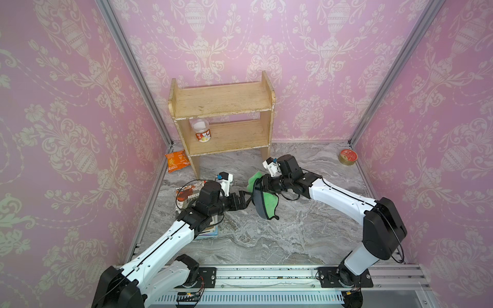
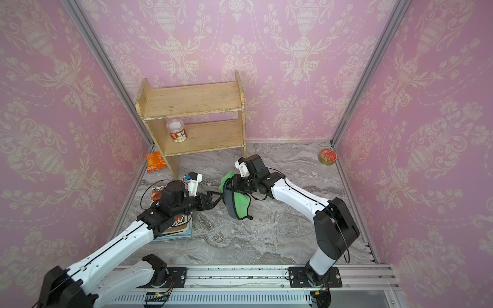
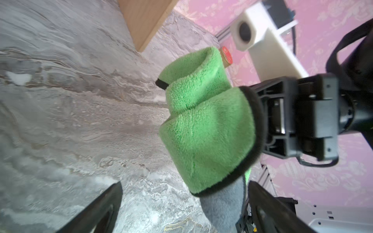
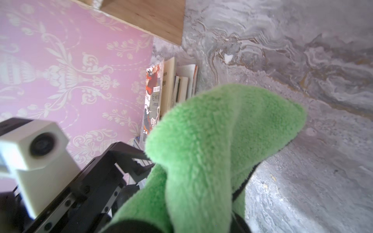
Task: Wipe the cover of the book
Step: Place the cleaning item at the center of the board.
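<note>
Book [image 1: 186,196]: illustrated cover up, topmost of a small stack at left edge of table [image 1: 293,234], partly under left arm.
Green cloth [image 1: 266,202]: draped over right fingers [image 1: 264,183], hanging near table centre, apart from book.
Right fingers: buried in cloth, opening cannot be told.
Left fingers [image 3: 109,201]: spread wide, grey lower flap of cloth between them, nothing gripped.
</note>
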You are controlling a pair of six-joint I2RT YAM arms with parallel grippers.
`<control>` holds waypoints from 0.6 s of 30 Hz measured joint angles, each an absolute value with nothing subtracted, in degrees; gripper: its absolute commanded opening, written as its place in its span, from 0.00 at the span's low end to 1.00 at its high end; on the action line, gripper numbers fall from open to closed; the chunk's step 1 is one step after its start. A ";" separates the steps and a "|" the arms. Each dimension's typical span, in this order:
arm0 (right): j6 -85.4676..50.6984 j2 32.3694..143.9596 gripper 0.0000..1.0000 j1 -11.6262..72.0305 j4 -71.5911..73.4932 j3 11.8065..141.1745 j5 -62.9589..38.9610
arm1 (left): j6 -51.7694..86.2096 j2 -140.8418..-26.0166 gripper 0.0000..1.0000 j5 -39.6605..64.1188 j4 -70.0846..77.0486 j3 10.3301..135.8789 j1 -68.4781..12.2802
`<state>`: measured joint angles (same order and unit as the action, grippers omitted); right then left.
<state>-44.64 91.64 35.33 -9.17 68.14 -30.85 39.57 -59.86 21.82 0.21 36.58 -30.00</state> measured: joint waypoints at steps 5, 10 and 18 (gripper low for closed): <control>-49.52 83.74 0.44 32.82 -4.67 60.93 -32.95 | 38.44 -68.03 0.99 21.76 10.11 37.76 -35.42; -54.26 80.03 0.43 31.18 -1.69 58.06 -33.15 | 38.39 -76.25 0.78 21.93 20.23 40.01 -38.33; -58.22 73.34 0.46 26.63 -0.64 54.65 -32.91 | 38.92 -79.50 0.00 22.31 29.30 42.22 -39.94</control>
<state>-58.22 73.34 26.63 -0.64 54.65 -32.91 38.92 -79.50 22.31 29.30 42.22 -39.94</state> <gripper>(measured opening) 0.453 0.050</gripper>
